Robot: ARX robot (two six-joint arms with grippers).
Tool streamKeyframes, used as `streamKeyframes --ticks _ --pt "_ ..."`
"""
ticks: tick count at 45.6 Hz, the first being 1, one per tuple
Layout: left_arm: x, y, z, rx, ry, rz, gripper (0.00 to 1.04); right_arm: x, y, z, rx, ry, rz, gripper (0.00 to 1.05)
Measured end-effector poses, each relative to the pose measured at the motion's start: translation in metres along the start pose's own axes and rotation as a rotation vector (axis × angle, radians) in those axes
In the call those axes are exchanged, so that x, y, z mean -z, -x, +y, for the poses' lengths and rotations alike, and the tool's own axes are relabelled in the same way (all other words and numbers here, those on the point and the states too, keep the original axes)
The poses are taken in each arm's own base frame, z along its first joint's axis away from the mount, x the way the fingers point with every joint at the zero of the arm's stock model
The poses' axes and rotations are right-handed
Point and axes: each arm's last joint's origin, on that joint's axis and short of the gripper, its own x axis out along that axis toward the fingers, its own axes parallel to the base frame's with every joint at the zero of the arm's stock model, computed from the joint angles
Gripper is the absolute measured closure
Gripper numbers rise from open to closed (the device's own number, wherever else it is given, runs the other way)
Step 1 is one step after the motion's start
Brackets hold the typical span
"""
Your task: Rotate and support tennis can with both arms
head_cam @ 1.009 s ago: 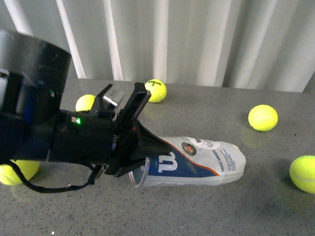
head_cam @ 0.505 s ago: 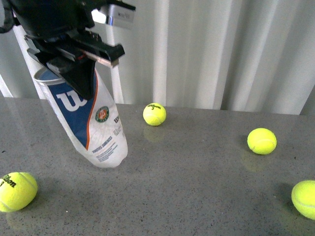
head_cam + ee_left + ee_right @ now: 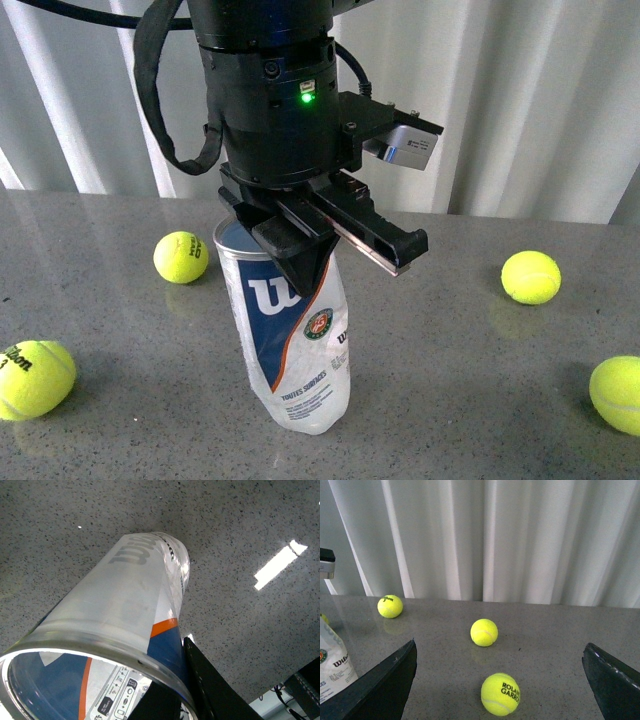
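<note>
**Front view.** Tennis can (image 3: 295, 345) close to upright with a slight lean, closed end down, silver-rimmed mouth up. Base on or just off tabletop (image 3: 460, 400); contact not certain. Left arm (image 3: 270, 110) directly above can, green light lit. Left jaws pinched on can wall at rim, one jaw down outside of label beside the "W". Four loose tennis balls around can: ball (image 3: 181, 257) near, left and behind; ball (image 3: 35, 378) well to left; ball (image 3: 530, 277) well to right; ball (image 3: 617, 393) farthest right, cut by frame edge. None touching can.

**Left wrist view.** Down along tennis can (image 3: 125, 605) from mouth toward base. One black jaw flat against outside wall, next to orange stripe. Second dark shape under rim, probably partner jaw inside mouth; cannot confirm.

**Right wrist view.** Right jaws spread wide, nothing between them. Only a corner of tennis can (image 3: 332, 665) in frame, well apart from either jaw. Three tennis balls on far side from can: ball (image 3: 390, 606) by curtain, ball (image 3: 484, 632) mid-tabletop, ball (image 3: 500, 694) lettered ROLAND GARROS.

**Progress, judged.** Rotation to standing looks mostly done, on left arm alone. Remaining: right arm across to can, jaws onto body for support; small lean to take out.

**Surface, room.** Grey speckled tabletop, glossy, bright reflection (image 3: 275, 567) near can's base. White pleated curtain (image 3: 520, 100) behind.
</note>
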Motion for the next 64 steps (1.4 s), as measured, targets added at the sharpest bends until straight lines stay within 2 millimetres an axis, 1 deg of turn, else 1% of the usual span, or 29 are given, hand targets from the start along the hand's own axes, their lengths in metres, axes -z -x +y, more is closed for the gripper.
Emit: streamKeyframes --ticks 2,3,9,10,12,16,19,23,27,29,32,39,42,48,54,56,64 --pt "-0.003 0.0 0.002 -0.006 0.01 -0.007 1.0 0.0 0.0 0.0 0.0 0.0 0.0 0.07" --pt "-0.003 -0.001 0.003 -0.012 0.012 -0.009 0.96 0.0 0.0 0.0 0.0 0.0 0.0 0.07" --pt "-0.009 -0.005 0.007 0.005 0.05 -0.024 0.73 0.0 0.0 0.0 0.0 0.0 0.0 0.07" --pt "-0.01 -0.005 0.008 0.007 0.06 -0.029 0.68 0.0 0.0 0.0 0.0 0.0 0.0 0.07" --pt "-0.012 -0.003 0.008 0.016 0.074 -0.041 0.61 0.0 0.0 0.0 0.0 0.0 0.0 0.07" --pt "-0.017 0.005 0.01 0.033 0.112 -0.087 0.43 0.0 0.0 0.0 0.0 0.0 0.0 0.07" --pt "-0.018 0.009 0.011 0.036 0.126 -0.106 0.36 0.0 0.0 0.0 0.0 0.0 0.0 0.07" --pt "-0.018 0.018 0.013 0.06 0.167 -0.151 0.19 0.0 0.0 0.0 0.0 0.0 0.0 0.07" --pt "-0.016 0.027 0.016 0.08 0.205 -0.198 0.07 0.0 0.0 0.0 0.0 0.0 0.0 0.07" --pt "-0.014 0.032 0.017 0.088 0.22 -0.22 0.05 0.0 0.0 0.0 0.0 0.0 0.0 0.07" --pt "-0.007 0.042 0.02 0.1 0.254 -0.258 0.07 0.0 0.0 0.0 0.0 0.0 0.0 0.07" --pt "0.012 0.063 0.027 0.104 0.349 -0.347 0.07 0.0 0.0 0.0 0.0 0.0 0.0 0.07" --pt "0.02 0.069 0.03 0.091 0.39 -0.386 0.07 0.0 0.0 0.0 0.0 0.0 0.0 0.07" --pt "0.034 0.074 0.037 0.074 0.513 -0.486 0.07 0.0 0.0 0.0 0.0 0.0 0.0 0.07" --pt "0.048 0.077 0.037 0.048 0.666 -0.607 0.07 0.0 0.0 0.0 0.0 0.0 0.0 0.07" --pt "0.05 0.079 0.037 0.055 0.707 -0.644 0.07 0.0 0.0 0.0 0.0 0.0 0.0 0.07" --pt "0.053 0.084 0.035 0.077 0.769 -0.668 0.07 0.0 0.0 0.0 0.0 0.0 0.0 0.07"
